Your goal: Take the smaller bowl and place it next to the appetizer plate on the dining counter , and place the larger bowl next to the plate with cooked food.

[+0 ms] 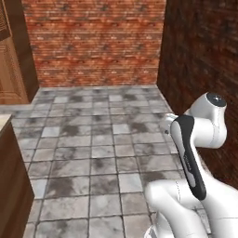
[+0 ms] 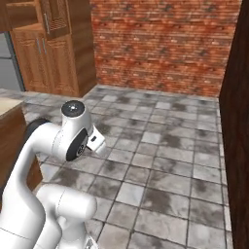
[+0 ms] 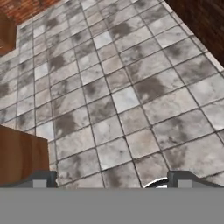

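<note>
Floor tiles (image 3: 131, 100) lay under the gripper (image 3: 111, 180), its fingers wide apart and holding nothing. Dining counter (image 1: 4, 122) edged in at the robot's left, probably where the bowls' targets lay; bowls and plates couldn't be placed.

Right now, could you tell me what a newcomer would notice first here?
The red brick wall across the back, then the grey stone-tiled floor spreading before the robot. The folded white arm rises in the foreground, and wooden cabinets stand at the left of the right base view.
</note>
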